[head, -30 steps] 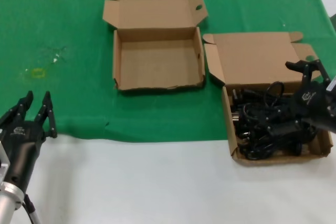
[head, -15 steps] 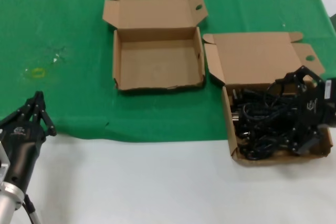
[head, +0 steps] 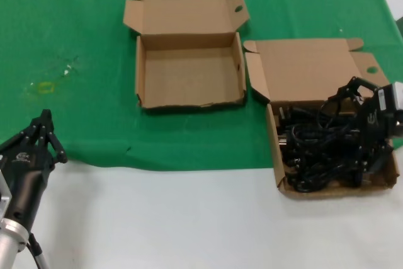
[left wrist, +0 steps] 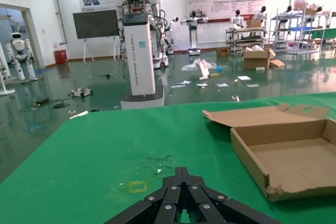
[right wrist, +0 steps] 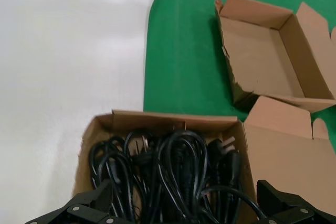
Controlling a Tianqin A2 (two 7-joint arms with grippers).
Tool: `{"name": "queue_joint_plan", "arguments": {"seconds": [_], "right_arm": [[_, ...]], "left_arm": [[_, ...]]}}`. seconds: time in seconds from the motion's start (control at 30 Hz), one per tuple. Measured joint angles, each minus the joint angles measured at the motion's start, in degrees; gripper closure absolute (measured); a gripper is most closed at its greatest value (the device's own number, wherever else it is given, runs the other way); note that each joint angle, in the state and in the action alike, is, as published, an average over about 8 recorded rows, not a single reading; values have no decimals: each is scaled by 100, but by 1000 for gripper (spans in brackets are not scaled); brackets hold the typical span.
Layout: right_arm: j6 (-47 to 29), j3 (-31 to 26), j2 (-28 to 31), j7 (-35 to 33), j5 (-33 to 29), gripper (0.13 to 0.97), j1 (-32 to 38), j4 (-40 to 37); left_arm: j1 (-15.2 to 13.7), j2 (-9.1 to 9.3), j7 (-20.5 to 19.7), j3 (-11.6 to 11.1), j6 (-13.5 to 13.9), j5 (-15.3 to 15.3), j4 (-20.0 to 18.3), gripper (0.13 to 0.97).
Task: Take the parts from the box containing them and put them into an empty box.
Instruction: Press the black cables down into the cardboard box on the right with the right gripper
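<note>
**Cords tangled in the right-hand box**

Cords [head: 318, 149] fill the near-right box [head: 275, 155], a shallow cardboard tray whose lid lies flat behind it. They lie as a loose black heap of overlapping loops, with a few pronged plugs [right wrist: 227, 144] showing along the side nearest the other box. The right gripper [head: 368, 133] is low over the right part of this heap, fingers spread wide on either side of the bundle and not clamped on anything.

The empty box [head: 190, 70] sits farther off and to the left on the green cloth [head: 75, 29], lid folded back, close beside the full one.

The cords look light, limp and springy, so a coil will probably sag and drag its neighbours up where loops interlock. The safest hold seems to be across the middle of one bundle, where several strands run side by side, not on a single strand or a smooth plug.

The left gripper [head: 43, 131] waits at the near-left edge of the cloth, fingers pressed together, holding nothing.
</note>
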Motion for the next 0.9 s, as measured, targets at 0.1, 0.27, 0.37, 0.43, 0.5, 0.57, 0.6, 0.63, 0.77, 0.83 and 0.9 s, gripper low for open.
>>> {"name": "queue_joint_plan", "arguments": {"seconds": [0.1,0.27,0.37,0.43,0.5,0.57,0.6,0.63,0.77,0.83,0.9], "right_arm": [[-35,-29,-158,-228,-115,129,169,-346],[-5,-30,-332,-502,-243,134,317,-754],[26,-18,-396,-620,-297,142,361,-935],[42,-8,-425,-676,-325,147,381,-1026],[56,4,-450,-721,-352,150,396,-1103],[67,17,-469,-753,-375,150,407,-1160],[72,24,-478,-765,-386,150,411,-1183],[76,29,-485,-774,-395,161,415,-1200],[91,47,-519,-795,-436,207,430,-1252],[97,52,-539,-796,-456,230,436,-1268],[103,54,-562,-793,-476,242,442,-1280]], "left_arm": [[0,0,0,0,0,0,0,953],[0,0,0,0,0,0,0,953],[0,0,0,0,0,0,0,953],[0,0,0,0,0,0,0,953],[0,0,0,0,0,0,0,953],[0,0,0,0,0,0,0,953],[0,0,0,0,0,0,0,953],[0,0,0,0,0,0,0,953],[0,0,0,0,0,0,0,953],[0,0,0,0,0,0,0,953],[0,0,0,0,0,0,0,953]]}}
